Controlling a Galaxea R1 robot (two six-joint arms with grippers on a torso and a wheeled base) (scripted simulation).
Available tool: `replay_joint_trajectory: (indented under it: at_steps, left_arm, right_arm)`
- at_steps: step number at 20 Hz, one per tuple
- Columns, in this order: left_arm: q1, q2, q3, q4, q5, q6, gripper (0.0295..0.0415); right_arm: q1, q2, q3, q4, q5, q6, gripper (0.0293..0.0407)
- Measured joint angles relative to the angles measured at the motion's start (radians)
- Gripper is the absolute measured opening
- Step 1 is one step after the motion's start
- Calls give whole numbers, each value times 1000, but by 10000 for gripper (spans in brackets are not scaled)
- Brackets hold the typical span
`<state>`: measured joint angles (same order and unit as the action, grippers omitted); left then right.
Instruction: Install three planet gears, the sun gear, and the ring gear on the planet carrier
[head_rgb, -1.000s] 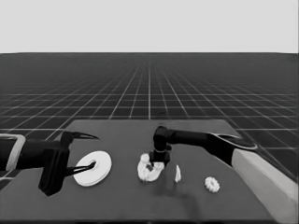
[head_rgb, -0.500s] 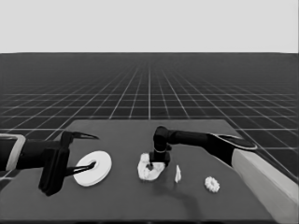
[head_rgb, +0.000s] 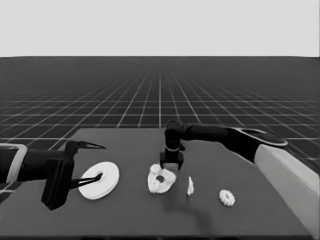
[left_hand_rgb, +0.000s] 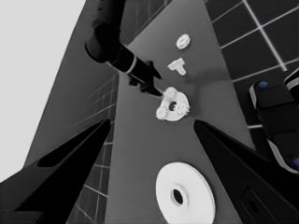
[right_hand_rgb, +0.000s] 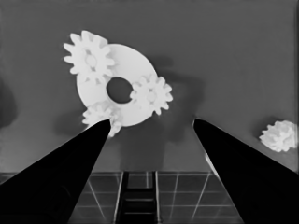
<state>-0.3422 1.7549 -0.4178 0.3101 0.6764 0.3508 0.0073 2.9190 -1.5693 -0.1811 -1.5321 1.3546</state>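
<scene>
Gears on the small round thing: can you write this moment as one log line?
right gripper: open, above smaller round part | gears seated: three | loose gear | left gripper: parked

A thin white piece (head_rgb: 190, 186) lies on the dark table (head_rgb: 125, 215), toward 3 o'clock of its middle. The gridded floor (head_rgb: 100, 100) stretches off at 12 o'clock. Dark machinery with blue lights (left_hand_rgb: 275, 116) stands past the table's edge.

The right gripper (right_hand_rgb: 152, 122) holds its two long black pointed fingers (right_hand_rgb: 60, 172) spread wide apart, with nothing between them. Beyond their tips, on the dark table (right_hand_rgb: 224, 56), lies the flat white round part with a central hole (right_hand_rgb: 128, 65). Three small white toothed gears (right_hand_rgb: 151, 94) sit on it around the hole, one partly hidden by a fingertip. A separate small white toothed piece (right_hand_rgb: 279, 136) lies well apart, beside the other finger.
</scene>
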Motion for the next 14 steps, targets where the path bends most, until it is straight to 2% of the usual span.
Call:
replay_joint_trajectory:
  at_steps: [1, 2, 4, 10, 11, 12, 14]
  left_arm:
    - [0, 0, 0, 0, 0, 0, 385]
    - [0, 0, 0, 0, 0, 0, 385]
    - [0, 0, 0, 0, 0, 0, 385]
    - [0, 0, 0, 0, 0, 0, 385]
    - [0, 0, 0, 0, 0, 0, 385]
    - [0, 0, 0, 0, 0, 0, 385]
    - [0, 0, 0, 0, 0, 0, 385]
  right_arm:
    - [-5, -250, 381, -9, -8, 66, 385]
    - [-9, -492, 540, -10, -1, 19, 385]
    - [-11, -708, 581, -7, 26, -127, 385]
    - [-11, -796, 563, 0, 45, -230, 385]
    - [-109, -782, 530, -92, 93, -241, 385]
    - [-173, -766, 498, -143, 124, -250, 385]
    - [-226, -748, 458, -185, 155, -261, 385]
